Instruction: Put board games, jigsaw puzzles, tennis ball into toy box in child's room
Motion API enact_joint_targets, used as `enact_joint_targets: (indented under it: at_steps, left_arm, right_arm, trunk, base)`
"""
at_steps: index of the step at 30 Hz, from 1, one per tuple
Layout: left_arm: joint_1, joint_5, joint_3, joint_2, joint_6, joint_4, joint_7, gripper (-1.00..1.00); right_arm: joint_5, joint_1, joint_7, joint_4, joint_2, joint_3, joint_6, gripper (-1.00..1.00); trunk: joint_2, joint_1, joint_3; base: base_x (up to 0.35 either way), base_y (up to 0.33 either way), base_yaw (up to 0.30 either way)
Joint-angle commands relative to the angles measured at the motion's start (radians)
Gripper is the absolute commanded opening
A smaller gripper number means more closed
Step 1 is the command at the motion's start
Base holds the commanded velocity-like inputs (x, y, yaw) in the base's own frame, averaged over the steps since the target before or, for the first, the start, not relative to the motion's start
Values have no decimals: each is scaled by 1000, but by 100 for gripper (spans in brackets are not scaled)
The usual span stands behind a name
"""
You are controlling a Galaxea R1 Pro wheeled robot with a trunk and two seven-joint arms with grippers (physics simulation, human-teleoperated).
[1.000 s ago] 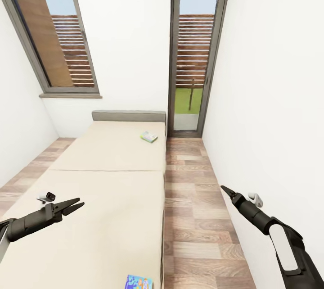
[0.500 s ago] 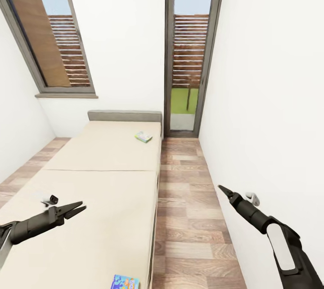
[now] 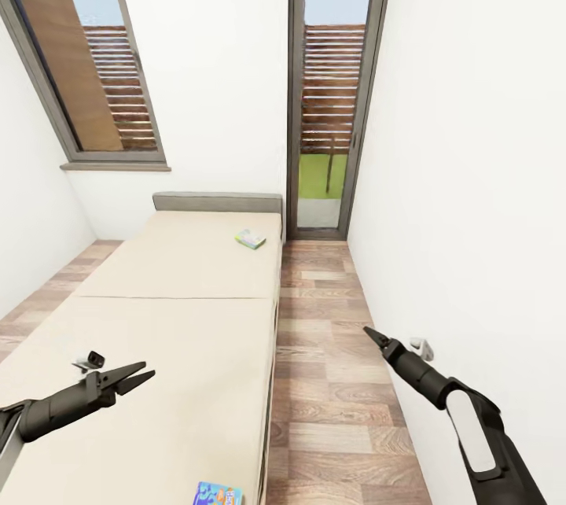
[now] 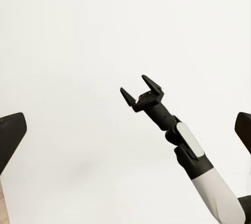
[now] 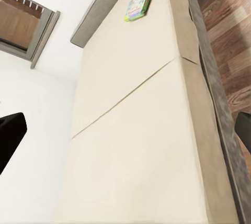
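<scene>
Your thin blue printed game box (image 3: 218, 494) lies on the wide cream bed (image 3: 189, 308), near you. It looks light and stiff; pinch an edge. Both the left gripper (image 3: 135, 379) and the right gripper (image 4: 141, 89) are wide and hold nothing.

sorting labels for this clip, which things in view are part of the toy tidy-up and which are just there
Part of the job:
- blue board game at the near edge of the bed
- pale green board game near the grey headboard
- left claw and right claw, both open and holding nothing

Just there:
- window
- glass door
- wooden floor
</scene>
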Motion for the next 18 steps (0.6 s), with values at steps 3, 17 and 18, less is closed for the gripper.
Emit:
enact_joint_targets:
  at_steps: [3,17,18]
  left_arm:
    - [0,16,-2,1,28,-17,-4,100]
    - [0,15,-4,10,93,-76,-4,100]
    - [1,15,-4,10,93,-76,-4,100]
  right_arm:
    - [-3,-1,1,0,0,1,7,100]
    - [-3,-1,1,2,-1,3,7,100]
    - [-3,-1,1,2,-1,3,7,100]
  trunk:
    - [-23,12,-11]
    - [-121,66,-55]
    - [-128,70,-58]
  base:
    - [0,0,0]
    - [-8,0,0]
    - [-117,14,0]
